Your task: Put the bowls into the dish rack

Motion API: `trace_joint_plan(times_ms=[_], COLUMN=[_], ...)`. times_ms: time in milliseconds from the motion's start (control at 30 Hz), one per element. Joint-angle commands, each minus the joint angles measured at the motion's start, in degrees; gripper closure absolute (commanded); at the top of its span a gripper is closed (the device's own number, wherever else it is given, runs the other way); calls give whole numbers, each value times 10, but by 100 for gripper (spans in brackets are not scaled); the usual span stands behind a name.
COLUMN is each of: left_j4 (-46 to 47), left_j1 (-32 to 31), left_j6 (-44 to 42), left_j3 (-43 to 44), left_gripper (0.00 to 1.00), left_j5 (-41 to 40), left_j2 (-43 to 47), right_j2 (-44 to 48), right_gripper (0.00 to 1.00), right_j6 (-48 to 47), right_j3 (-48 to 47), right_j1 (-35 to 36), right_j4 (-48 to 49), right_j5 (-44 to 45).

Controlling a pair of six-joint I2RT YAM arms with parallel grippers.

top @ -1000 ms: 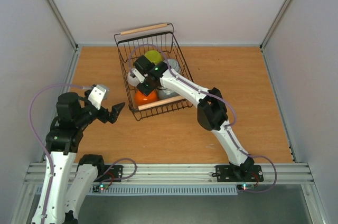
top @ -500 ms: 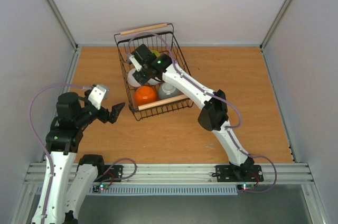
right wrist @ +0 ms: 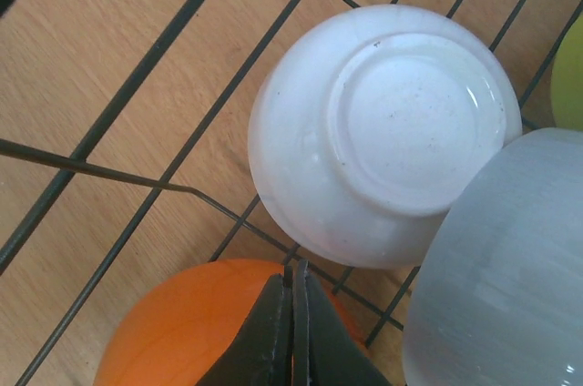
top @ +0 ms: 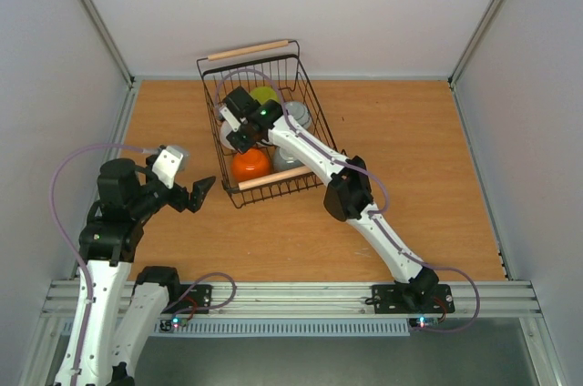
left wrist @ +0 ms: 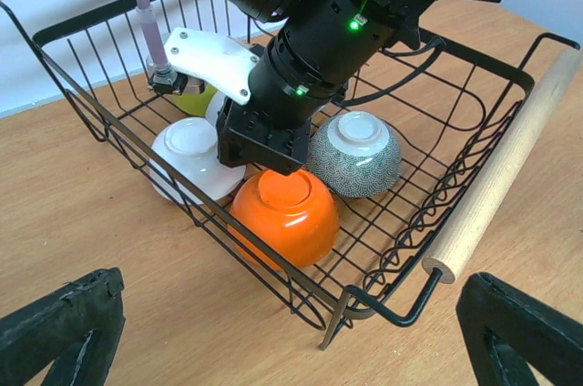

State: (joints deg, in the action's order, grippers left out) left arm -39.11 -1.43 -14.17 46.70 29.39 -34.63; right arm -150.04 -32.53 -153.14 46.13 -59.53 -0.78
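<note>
The right arm point(top: 344, 195) now bends with its elbow further left, closer to the dish rack point(top: 273, 181). The right claw point(right wrist: 293, 269), pulled toward the rack's far end half a second ago, is back over the orange bowl's point(top: 250, 164) edge, just beside a white bowl point(right wrist: 378, 131).

A robotics lab cell: white panel walls point(top: 346, 4), an aluminium base rail point(top: 301, 293), a wooden table point(top: 419, 158).

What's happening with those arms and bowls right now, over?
Left fingers open, empty, outside dish rack. Right fingers shut, empty, inside rack above orange bowl. White bowl, grey speckled bowl upside down in rack. No obstruction seen.
</note>
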Motion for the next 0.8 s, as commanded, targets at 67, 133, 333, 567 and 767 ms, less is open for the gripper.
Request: trace_joint_plan(times_ms=[67, 133, 333, 567, 767], left_j4=[25, 25, 24, 24, 23], left_j1=[5, 6, 7, 7, 7], left_j6=[-7, -7, -7, -7, -8], left_j3=[-6, -5, -5, -5, -6], left_gripper=[1, 1, 1, 1, 1], left_j5=[9, 8, 9, 10, 12], left_j2=[-3, -4, -6, -5, -5], right_j2=[-24, -35, -63, -80, -92], right_gripper=[99, 99, 99, 98, 90], right_j6=[-16, -17, -15, -31, -55], right_j3=[-7, -9, -8, -6, -5], right_j1=[-9, -11, -15, -15, -15], right_j4=[21, 30, 58, 118, 195], right_j5=[-17, -20, -6, 64, 121])
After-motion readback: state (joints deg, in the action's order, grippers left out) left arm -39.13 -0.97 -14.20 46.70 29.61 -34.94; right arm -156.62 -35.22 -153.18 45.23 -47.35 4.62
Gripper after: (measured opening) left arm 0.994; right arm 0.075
